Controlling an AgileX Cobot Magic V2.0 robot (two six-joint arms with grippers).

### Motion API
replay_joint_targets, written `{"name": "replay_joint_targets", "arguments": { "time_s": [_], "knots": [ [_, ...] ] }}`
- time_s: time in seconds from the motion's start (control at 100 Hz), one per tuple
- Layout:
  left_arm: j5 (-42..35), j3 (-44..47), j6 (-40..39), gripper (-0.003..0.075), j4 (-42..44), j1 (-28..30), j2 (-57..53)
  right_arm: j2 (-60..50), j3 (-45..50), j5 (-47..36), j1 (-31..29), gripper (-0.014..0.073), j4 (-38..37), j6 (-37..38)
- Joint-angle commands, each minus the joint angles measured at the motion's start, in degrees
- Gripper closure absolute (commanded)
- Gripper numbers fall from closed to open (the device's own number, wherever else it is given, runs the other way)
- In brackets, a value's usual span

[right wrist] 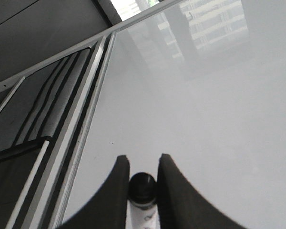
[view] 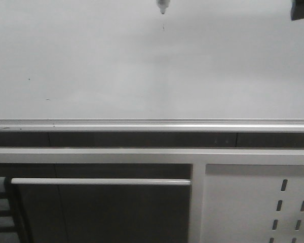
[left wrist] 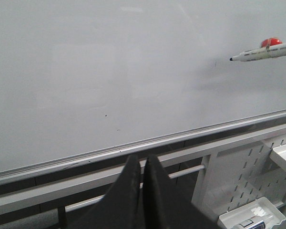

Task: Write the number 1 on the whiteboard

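Glossy white, the whiteboard [view: 142, 66] carried no stroke yet. The right claw [right wrist: 142, 179] gripped a marker [left wrist: 264, 51], its tip close to the board near its upper part; contact could not be judged. The left claw [left wrist: 143, 164] hung closed and empty. A tilted or lightly pressed tip would likely skip or wander, leaving a crooked 1.

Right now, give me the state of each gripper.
Left gripper: shut, holding nothing.
Right gripper: shut on the marker.
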Motion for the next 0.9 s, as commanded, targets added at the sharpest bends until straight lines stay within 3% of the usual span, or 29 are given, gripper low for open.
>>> {"name": "replay_joint_targets", "arguments": {
  "time_s": [0.0,0.89],
  "knots": [
    [-4.74,-1.38,-0.08,0.0738,-0.42,-0.39,0.70,-1.01,-2.17,-0.47,0.27,0.0665,2.26,-0.55],
    [-4.74,-1.38,-0.08,0.0738,-0.31,-0.39,0.70,2.46,-6.19,-5.86,0.27,0.0665,2.69,-0.64]
  ]
}}
